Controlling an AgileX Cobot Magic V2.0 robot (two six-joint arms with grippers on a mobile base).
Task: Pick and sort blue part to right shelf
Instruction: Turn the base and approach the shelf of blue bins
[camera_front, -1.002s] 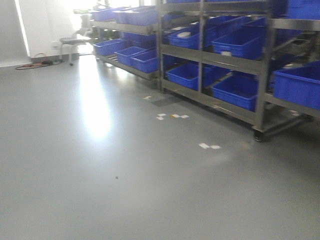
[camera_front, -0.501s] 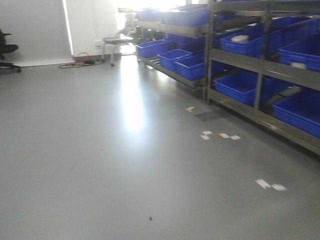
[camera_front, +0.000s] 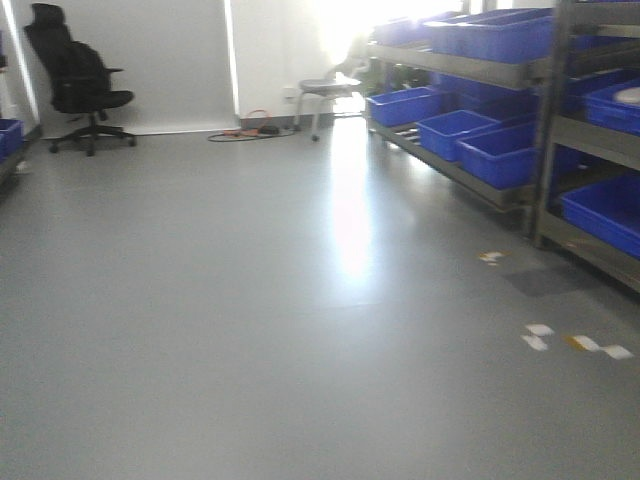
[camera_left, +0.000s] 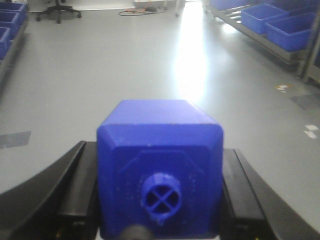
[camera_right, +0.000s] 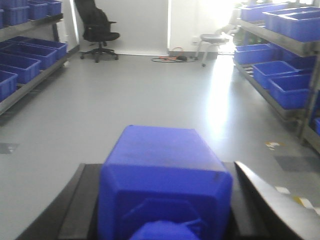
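- Fingers (camera_left: 75, 195) of the left gripper (camera_left: 160, 195) clamp a blue part (camera_left: 160, 145) at lower centre; the right gripper (camera_right: 162, 205) clasps a second blue part (camera_right: 165, 170) likewise.
- Beyond lies grey floor (camera_front: 250, 300).
- The right shelf (camera_front: 470, 68) with blue bins (camera_front: 495, 150) lines the frame's right edge, well apart.
- Risk: jolts in transit may loosen either grip; a skewed approach could knock the rail.
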